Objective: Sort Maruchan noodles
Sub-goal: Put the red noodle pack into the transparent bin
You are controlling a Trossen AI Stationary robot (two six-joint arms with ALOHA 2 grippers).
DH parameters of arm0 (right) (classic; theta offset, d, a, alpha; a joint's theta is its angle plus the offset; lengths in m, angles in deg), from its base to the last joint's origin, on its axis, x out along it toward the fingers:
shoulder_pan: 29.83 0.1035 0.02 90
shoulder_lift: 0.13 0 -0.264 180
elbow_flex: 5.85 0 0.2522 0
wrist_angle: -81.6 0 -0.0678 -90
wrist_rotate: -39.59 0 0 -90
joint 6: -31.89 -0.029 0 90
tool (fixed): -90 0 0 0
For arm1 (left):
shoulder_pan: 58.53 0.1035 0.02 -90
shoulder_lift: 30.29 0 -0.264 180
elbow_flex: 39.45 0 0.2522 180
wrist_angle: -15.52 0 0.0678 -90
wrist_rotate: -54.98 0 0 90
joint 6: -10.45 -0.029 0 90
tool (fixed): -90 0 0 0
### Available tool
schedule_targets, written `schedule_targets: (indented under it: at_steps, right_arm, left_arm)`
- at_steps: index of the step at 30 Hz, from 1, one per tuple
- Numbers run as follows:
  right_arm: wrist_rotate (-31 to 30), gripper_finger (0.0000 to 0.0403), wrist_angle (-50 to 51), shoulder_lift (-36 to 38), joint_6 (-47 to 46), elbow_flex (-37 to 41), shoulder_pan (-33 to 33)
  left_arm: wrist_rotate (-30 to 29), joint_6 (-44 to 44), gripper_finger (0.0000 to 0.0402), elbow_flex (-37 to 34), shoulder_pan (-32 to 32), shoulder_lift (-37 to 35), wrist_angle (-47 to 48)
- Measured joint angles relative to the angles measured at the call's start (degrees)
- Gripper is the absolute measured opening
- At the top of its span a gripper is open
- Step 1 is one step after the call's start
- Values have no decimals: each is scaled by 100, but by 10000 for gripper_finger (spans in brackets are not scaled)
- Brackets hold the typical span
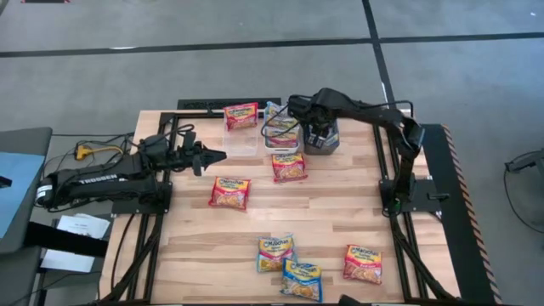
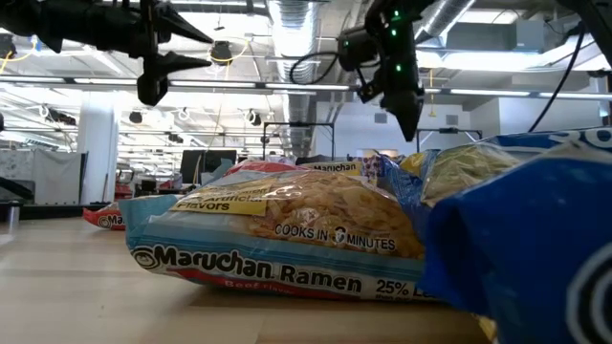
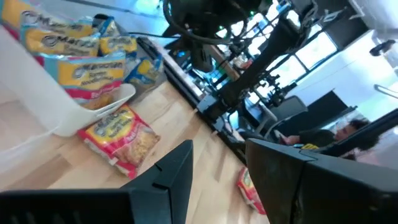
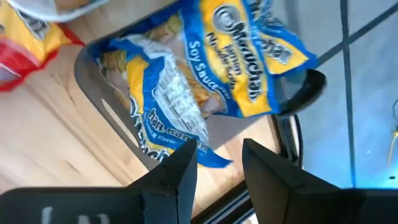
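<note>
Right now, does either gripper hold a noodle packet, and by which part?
No. The right gripper stands open above the blue packets in the dark bin, gripping none. The left gripper is open and empty.

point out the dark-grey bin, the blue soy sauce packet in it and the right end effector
dark-grey bin (image 4: pixel 93 81), right wrist view, on its rim
blue soy sauce packet (image 4: pixel 230 62), right wrist view, on its printed face
right end effector (image 4: pixel 219 163), right wrist view, midway between its open fingertips

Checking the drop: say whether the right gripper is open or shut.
Open. The right gripper shows a gap between its fingers, holding nothing, above blue packets in the grey bin.
</note>
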Motion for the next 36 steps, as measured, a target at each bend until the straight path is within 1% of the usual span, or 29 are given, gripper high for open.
schedule_targets:
  at_steps: [5,8,11,17,21,26,30,36]
  right_arm:
    - [1,151,397,0,-380,-553,58]
    - [4,150,507,0,-538,-799,149]
    - [8,150,655,0,-713,-1031,291]
    - [21,150,763,0,-1134,-1410,701]
    - [95,150,758,0,-1547,-1661,991]
    - [409,150,758,0,-2131,-1945,1378]
    - [601,150,754,0,-2581,-2278,1765]
    - [603,150,756,0,-3247,-2774,2442]
  left_arm:
    - [83,-222,135,383,0,0,88]
    - [83,-495,135,720,0,-2,474]
    - [81,-876,135,1139,0,0,1287]
    - [-95,-1818,135,2201,0,4,3405]
    - [-153,-2190,135,2821,0,4,4287]
    - [-160,-2539,135,3498,0,2,5362]
    - [-380,-2897,135,3783,0,0,6047]
    - [-431,-3710,135,3817,1,22,6621]
